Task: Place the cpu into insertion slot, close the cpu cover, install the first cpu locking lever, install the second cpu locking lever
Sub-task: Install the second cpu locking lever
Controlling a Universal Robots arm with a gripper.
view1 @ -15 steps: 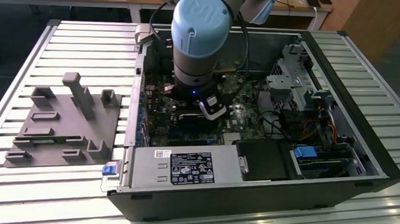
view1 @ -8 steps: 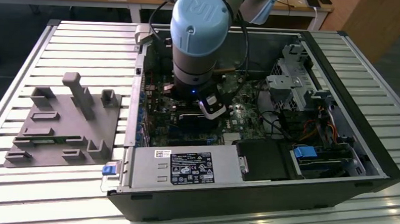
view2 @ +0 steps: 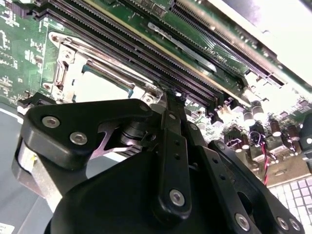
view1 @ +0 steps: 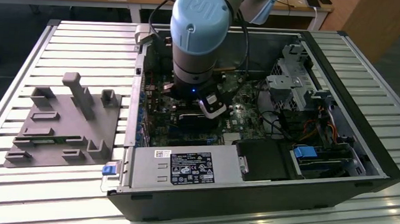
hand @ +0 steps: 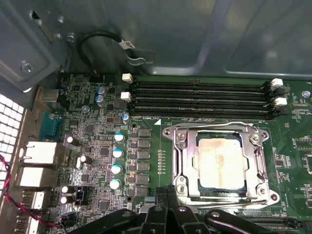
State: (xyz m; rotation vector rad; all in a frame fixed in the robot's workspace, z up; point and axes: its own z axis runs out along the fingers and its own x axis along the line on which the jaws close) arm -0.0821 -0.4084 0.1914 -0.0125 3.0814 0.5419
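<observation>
While the arm [view1: 197, 36] stands nearly vertical over the open computer case [view1: 360, 149], I see its gripper [hand: 168, 191] low above the motherboard [hand: 102, 156], fingers pressed together and holding nothing. Just beyond the fingertips [view2: 171, 100] sits the insertion slot [hand: 178, 168], the cpu [hand: 219, 163] lying in it, its pale face showing through the cpu cover [hand: 257, 163] closed over it. The memory slots [hand: 200, 97] run beyond the socket.
</observation>
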